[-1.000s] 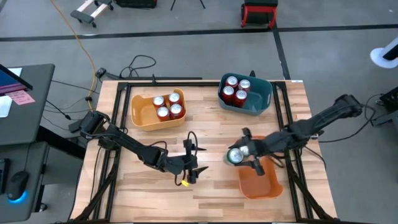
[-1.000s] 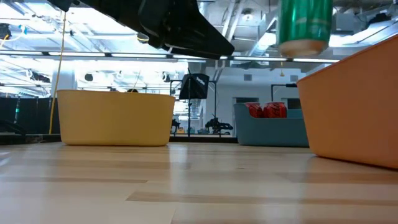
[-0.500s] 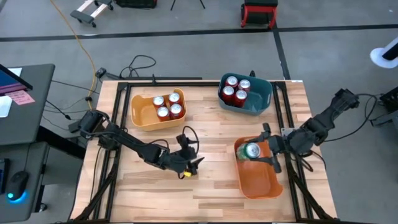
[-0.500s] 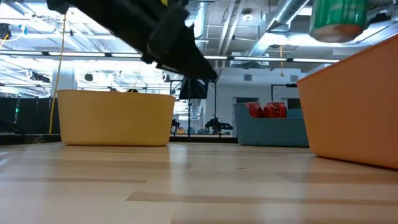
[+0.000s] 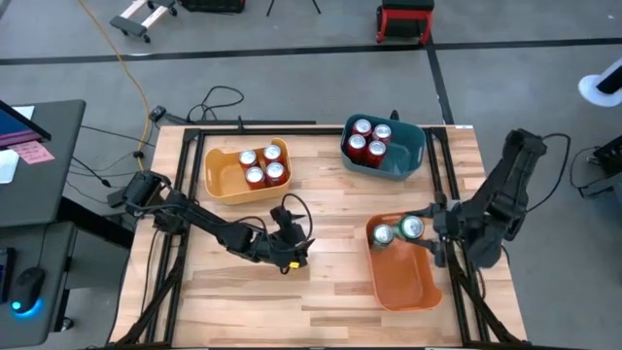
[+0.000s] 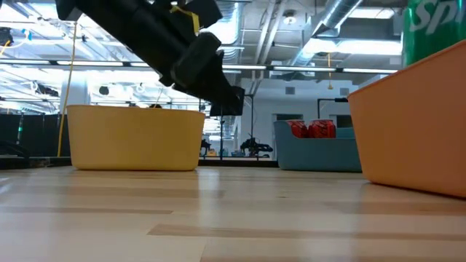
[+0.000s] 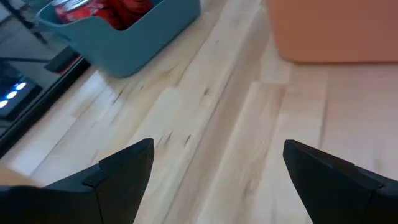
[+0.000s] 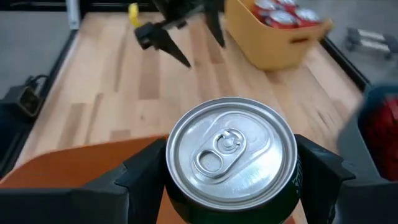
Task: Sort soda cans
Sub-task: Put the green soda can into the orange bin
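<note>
Right gripper (image 5: 426, 233) clamped on upright green can (image 5: 412, 227), over far end of orange bin (image 5: 406, 282), beside second green can (image 5: 383, 234). Long axis vertical; release point straight below. Left gripper (image 5: 292, 255) open, empty, mid-table.

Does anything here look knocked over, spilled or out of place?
Nothing stands out. Red soda cans stand upright in the yellow bin and the teal bin, and a green can stands in the orange bin. The right hand holds another green can upright over that bin. No spill shows.
</note>
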